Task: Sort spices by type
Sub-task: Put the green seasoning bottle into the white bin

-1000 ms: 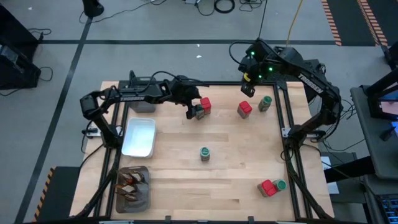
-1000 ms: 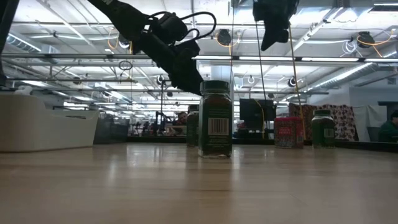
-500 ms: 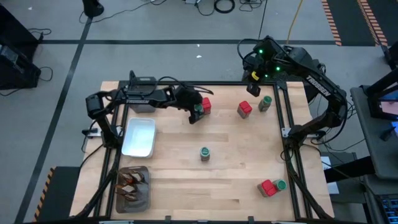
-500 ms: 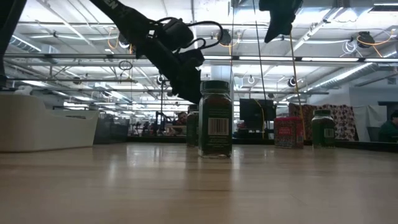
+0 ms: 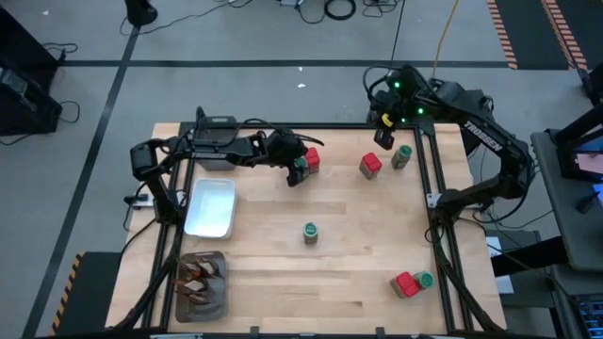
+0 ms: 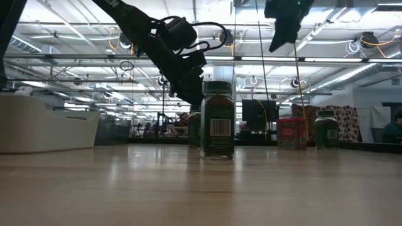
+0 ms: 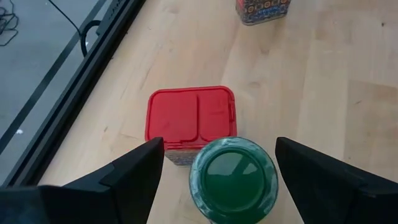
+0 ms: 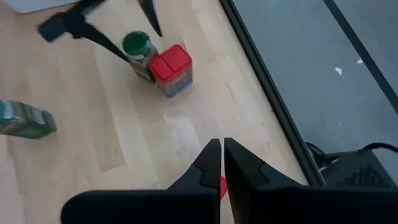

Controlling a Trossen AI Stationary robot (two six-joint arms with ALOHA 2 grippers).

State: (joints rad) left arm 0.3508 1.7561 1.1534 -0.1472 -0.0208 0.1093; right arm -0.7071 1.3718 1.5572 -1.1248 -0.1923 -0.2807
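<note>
At the far middle of the table a green-lidded jar (image 7: pixel 233 179) stands upright on its base against a red box (image 7: pixel 189 121). My left gripper (image 7: pixel 219 144) is open, slanting down over them (image 5: pixel 299 171), one finger on each side of the jar's lid; no touch shows. My right gripper (image 8: pixel 221 149) is shut on nothing, high above the far right corner (image 5: pixel 383 132). Another red box (image 5: pixel 370 166) and jar (image 5: pixel 402 155) stand beneath it. A lone jar (image 6: pixel 218 119) stands mid-table. A box and jar pair (image 5: pixel 412 282) stands near right.
A white dish (image 5: pixel 211 207) lies at the left. A grey mesh tray (image 5: pixel 201 282) holding brown sachets sits near the left corner. A black frame rail (image 5: pixel 429 188) runs along the table's right edge. Bare wood lies between the lone jar and the near edge.
My left gripper has come down over the green-lidded jar, its fingers now on either side of the lid. My right gripper has shifted slightly toward the table's right edge, staying high and shut.
</note>
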